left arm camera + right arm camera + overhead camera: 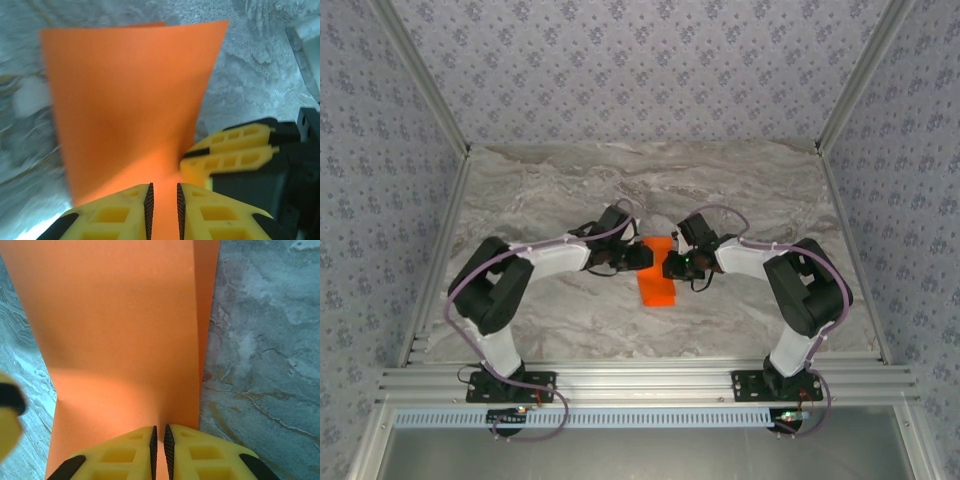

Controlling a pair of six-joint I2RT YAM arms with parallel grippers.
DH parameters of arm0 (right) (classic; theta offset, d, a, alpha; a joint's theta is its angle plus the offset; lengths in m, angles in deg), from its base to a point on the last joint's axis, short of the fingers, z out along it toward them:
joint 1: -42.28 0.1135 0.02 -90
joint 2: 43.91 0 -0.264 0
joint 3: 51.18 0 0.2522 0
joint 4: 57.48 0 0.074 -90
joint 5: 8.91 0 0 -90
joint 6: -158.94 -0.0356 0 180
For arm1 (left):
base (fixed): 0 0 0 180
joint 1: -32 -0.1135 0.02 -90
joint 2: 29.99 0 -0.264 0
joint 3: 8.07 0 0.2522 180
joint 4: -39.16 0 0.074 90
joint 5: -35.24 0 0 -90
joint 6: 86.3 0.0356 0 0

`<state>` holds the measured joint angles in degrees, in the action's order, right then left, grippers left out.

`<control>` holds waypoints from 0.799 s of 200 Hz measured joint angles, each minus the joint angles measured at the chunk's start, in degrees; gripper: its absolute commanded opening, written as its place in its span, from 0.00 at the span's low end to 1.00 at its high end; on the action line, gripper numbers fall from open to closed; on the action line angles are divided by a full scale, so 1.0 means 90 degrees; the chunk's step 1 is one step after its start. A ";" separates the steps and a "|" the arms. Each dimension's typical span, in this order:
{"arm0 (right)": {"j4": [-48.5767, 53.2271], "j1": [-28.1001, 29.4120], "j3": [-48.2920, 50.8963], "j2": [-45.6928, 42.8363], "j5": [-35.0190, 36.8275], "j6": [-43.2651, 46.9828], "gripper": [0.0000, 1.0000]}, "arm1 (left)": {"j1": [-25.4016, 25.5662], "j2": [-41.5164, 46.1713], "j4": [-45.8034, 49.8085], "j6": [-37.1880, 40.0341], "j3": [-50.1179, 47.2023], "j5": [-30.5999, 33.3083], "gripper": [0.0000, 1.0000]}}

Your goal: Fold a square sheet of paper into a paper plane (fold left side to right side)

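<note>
**A:** Where is the square sheet of paper (657, 285) for us now?

**B:** It is mid-worktop (570, 190), right between our two arms. From above it reads as a narrow strip. Its long axis runs from near to far and leans slightly.

**A:** Which arm is nearer?

**B:** Neither, really. Our left end effector (640, 258) comes in from the left and our right end effector (670, 267) from the right. Both meet at the far half of the strip, and the near half lies free.

**A:** What are they doing?

**B:** On the right wrist camera the right end effector (158, 432) is open by a narrow gap. The paper (120, 330) runs straight into that gap and spreads away ahead of it, but we judge it is not yet grasping the sheet. On the left wrist camera the left end effector (164, 192) shows a narrow gap with orange (130, 100) in it. We cannot tell whether its pads bite.

**A:** And the fold?

**B:** A second layer shows along the sheet's right edge on the right wrist view. We judge the left side is over and the crease needs setting along that long axis.
</note>
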<state>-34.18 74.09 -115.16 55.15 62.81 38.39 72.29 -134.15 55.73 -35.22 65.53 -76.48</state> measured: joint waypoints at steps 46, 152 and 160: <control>0.0022 0.0012 -0.0022 -0.0002 0.0010 0.0002 0.18 | 0.0036 -0.0607 -0.0146 -0.0136 0.0151 0.0090 0.21; -0.0255 -0.0826 -0.0386 -0.0476 -0.0833 0.0216 0.16 | 0.0036 -0.0559 -0.0648 -0.0311 -0.0170 0.0175 0.21; -0.0301 -0.0843 -0.0508 -0.0374 -0.0889 0.0216 0.16 | 0.0036 -0.0559 -0.0648 -0.0313 -0.0170 0.0175 0.21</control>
<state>-36.89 66.51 -119.73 51.79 54.81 40.34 72.62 -139.17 49.89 -38.04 64.00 -74.90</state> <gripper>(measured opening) 0.159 0.207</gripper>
